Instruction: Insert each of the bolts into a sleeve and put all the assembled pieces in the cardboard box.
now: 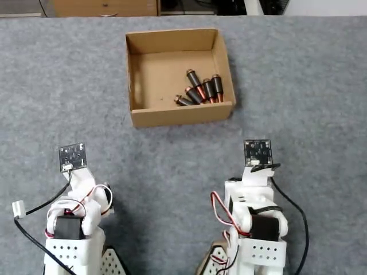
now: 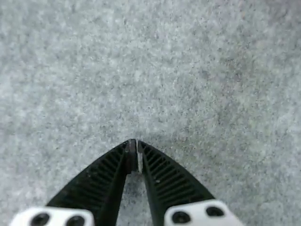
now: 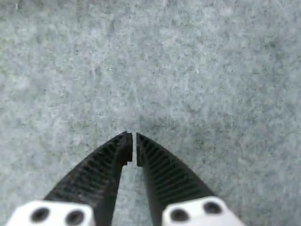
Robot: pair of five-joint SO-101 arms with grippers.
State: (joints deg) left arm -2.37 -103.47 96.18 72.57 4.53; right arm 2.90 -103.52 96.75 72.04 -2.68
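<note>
Table [image 1: 298, 86]: grey felt surface, seen under both wrist views. Beneath and ahead of each pair of fingertips there is bare felt.

Left arm [image 1: 74, 212] and right arm [image 1: 255, 212]: white bodies standing side by side at the near edge, well apart from each other. Each is folded back over its own base, with dark cables looped alongside.

Cardboard box [image 1: 178, 117]: open-topped and upright on the felt. It sits well ahead of both sets of fingertips and touches neither. From the left fingers it lies forward and across toward the right arm's side. From the right fingers it lies forward and slightly toward the left arm's side.

Left gripper [image 2: 136, 143]: black ribbed fingers [image 2: 101, 181] brought together, tips meeting, nothing between them. It sits just above the felt.

Right gripper [image 3: 133, 137]: black ribbed fingers [image 3: 164, 174] drawn together, with only a hairline slit at the tips and nothing held. It sits just above the felt.

Assembled pieces [image 1: 202, 89]: about five dark sleeves with copper-coloured bolt ends. They lie loose on the box floor, clustered and touching one another. The cluster sits in the corner of the box nearest the right fingers, against the front and side walls, and far from the left fingers.
</note>
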